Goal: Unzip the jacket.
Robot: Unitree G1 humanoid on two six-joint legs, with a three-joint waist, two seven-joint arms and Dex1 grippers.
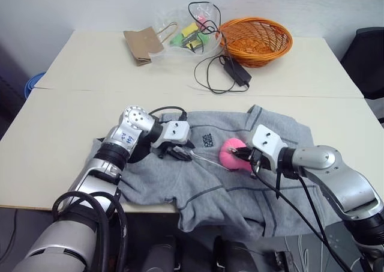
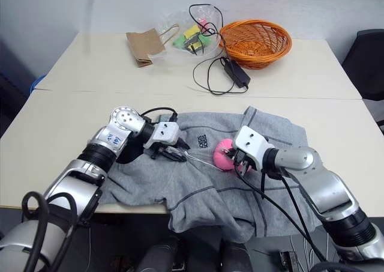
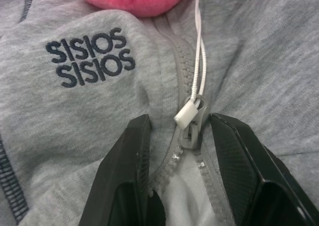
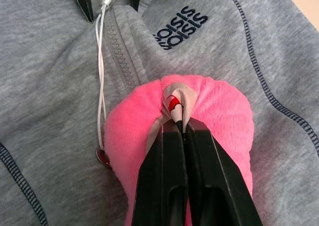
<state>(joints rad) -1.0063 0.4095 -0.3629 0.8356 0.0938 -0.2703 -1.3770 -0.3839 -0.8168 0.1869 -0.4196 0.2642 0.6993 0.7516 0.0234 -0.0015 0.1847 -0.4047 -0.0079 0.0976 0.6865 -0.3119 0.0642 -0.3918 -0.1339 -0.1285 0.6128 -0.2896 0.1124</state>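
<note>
Fleece like this jacket (image 1: 210, 182) is soft, light and floppy, so you should expect it to bunch and drag along unless something pins it. It lies spread across the near table (image 1: 48, 140), one side hanging over the front edge, logo (image 3: 90, 56) beside the zip. Your hold belongs on the slider (image 3: 192, 131) or its white cord (image 3: 199, 51); both are small and likely slippery, and the cloth around them gives no firm purchase.

Your left gripper (image 3: 192, 151) straddles the slider with its fingers part-open, one on each side of the zip, not clamped on it as far as you can see. Your right gripper (image 4: 182, 131) is shut on the tag of the pink toy (image 4: 199, 111), which sits on the zip line and is tied to the cord. That toy lies in the slider's path.

Farther off, well clear on the far table: an orange basket (image 1: 257, 41), a paper bag (image 1: 143, 44), a clear bag (image 1: 186, 35) and a black cable (image 1: 231, 71).
</note>
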